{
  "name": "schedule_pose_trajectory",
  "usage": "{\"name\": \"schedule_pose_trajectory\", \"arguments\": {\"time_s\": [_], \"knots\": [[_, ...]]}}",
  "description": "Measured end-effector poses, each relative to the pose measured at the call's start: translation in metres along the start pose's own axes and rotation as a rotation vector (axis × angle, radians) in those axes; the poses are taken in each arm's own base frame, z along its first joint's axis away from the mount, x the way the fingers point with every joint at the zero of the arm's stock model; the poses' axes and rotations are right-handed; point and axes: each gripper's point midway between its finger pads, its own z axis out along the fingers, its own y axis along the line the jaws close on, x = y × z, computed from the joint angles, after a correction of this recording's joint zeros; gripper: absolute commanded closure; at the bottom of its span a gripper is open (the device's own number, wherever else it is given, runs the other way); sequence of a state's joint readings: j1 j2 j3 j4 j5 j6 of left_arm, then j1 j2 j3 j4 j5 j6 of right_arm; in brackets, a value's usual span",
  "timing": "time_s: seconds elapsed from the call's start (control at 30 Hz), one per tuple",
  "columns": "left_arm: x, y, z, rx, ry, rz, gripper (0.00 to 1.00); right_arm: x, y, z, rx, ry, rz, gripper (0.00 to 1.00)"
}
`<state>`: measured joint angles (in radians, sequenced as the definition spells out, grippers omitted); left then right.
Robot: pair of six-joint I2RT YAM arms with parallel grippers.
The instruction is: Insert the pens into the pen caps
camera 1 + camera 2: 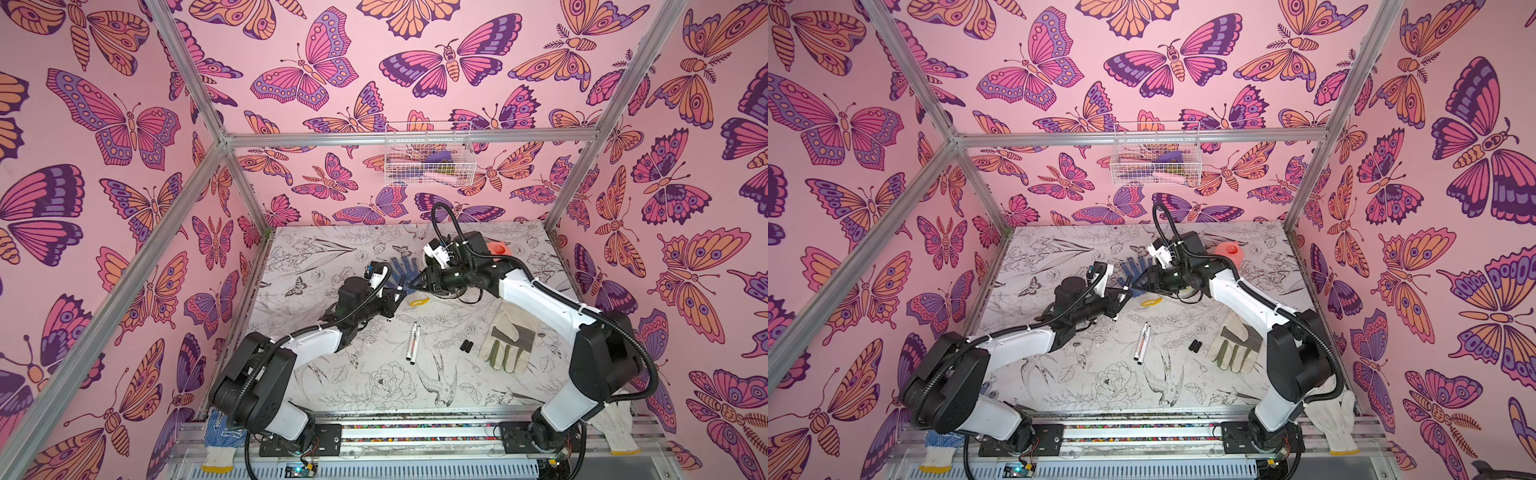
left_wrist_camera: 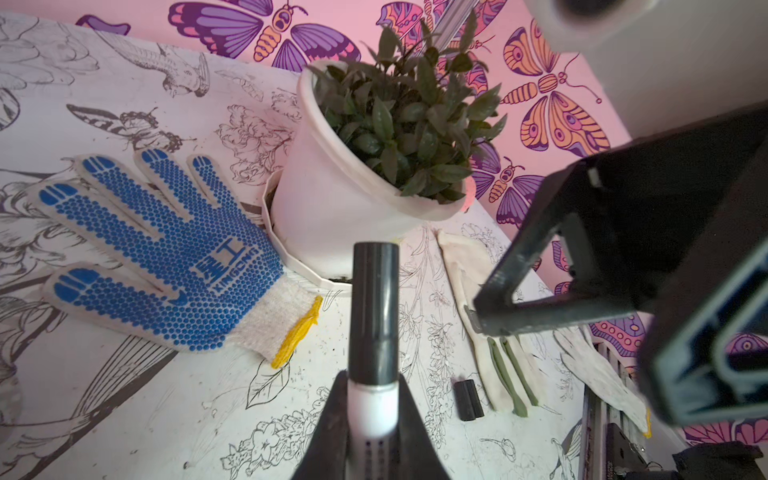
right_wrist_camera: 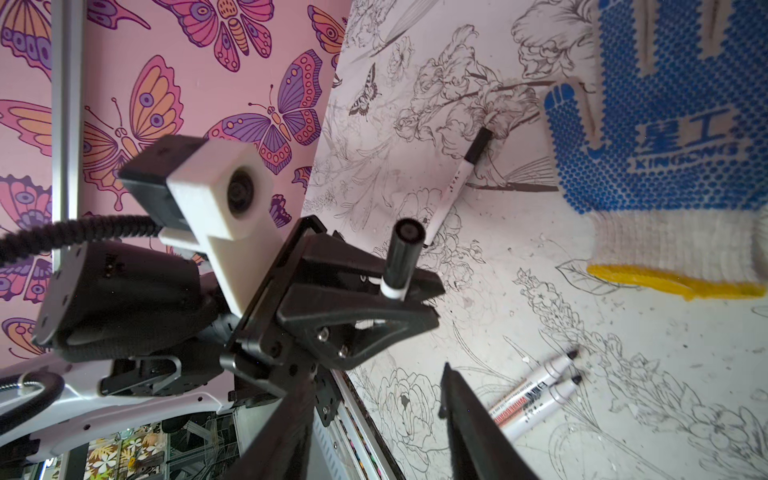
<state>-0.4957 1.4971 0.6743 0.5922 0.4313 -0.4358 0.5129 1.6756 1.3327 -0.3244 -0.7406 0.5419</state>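
My left gripper point(image 2: 373, 378) is shut on the white barrel of a pen point(image 2: 374, 409) that wears a black pen cap point(image 2: 374, 307). It holds this above the table, as both top views show point(image 1: 398, 293) point(image 1: 1123, 292). My right gripper point(image 3: 376, 376) is open and empty, just beside the capped end; one of its fingers point(image 2: 540, 318) shows in the left wrist view. Two uncapped pens point(image 1: 413, 343) point(image 3: 536, 395) lie side by side mid-table. Two loose pen caps point(image 1: 467, 345) point(image 2: 468, 400) lie together to their right. Another capped pen point(image 3: 461, 178) lies near the blue glove.
A blue-dotted glove point(image 2: 166, 257) and a white pot with a plant point(image 2: 332, 199) sit behind the grippers. A beige glove point(image 1: 505, 340) lies right of the caps. An orange item point(image 1: 498, 248) is at the back. A wire basket point(image 1: 428, 158) hangs on the rear wall.
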Motion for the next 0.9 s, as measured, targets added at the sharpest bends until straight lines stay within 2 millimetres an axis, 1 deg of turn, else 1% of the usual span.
{"name": "schedule_pose_trajectory", "arguments": {"time_s": [0.1, 0.23, 0.47, 0.6, 0.73, 0.8, 0.9], "knots": [[-0.008, -0.008, -0.003, 0.025, -0.025, 0.012, 1.0, -0.003, 0.004, 0.007, -0.008, 0.005, -0.011, 0.51], [-0.016, -0.017, -0.006, 0.057, -0.047, 0.024, 1.0, -0.006, 0.003, 0.015, -0.011, 0.013, -0.011, 0.54], [-0.015, -0.022, -0.006, 0.081, -0.04, 0.018, 1.0, -0.011, 0.005, 0.019, -0.016, 0.009, -0.019, 0.6], [-0.013, -0.026, -0.005, 0.089, -0.035, 0.02, 1.0, -0.013, 0.007, 0.021, -0.019, 0.009, -0.021, 0.66], [-0.012, -0.027, -0.005, 0.093, -0.032, 0.019, 1.0, -0.011, 0.006, 0.026, -0.02, 0.016, -0.023, 0.78], [-0.011, -0.027, -0.004, 0.092, -0.028, 0.016, 1.0, -0.011, 0.008, 0.027, -0.024, 0.018, -0.023, 0.83], [-0.012, -0.027, -0.003, 0.092, -0.032, 0.014, 1.0, -0.012, 0.008, 0.027, -0.024, 0.015, -0.019, 0.87]]}}
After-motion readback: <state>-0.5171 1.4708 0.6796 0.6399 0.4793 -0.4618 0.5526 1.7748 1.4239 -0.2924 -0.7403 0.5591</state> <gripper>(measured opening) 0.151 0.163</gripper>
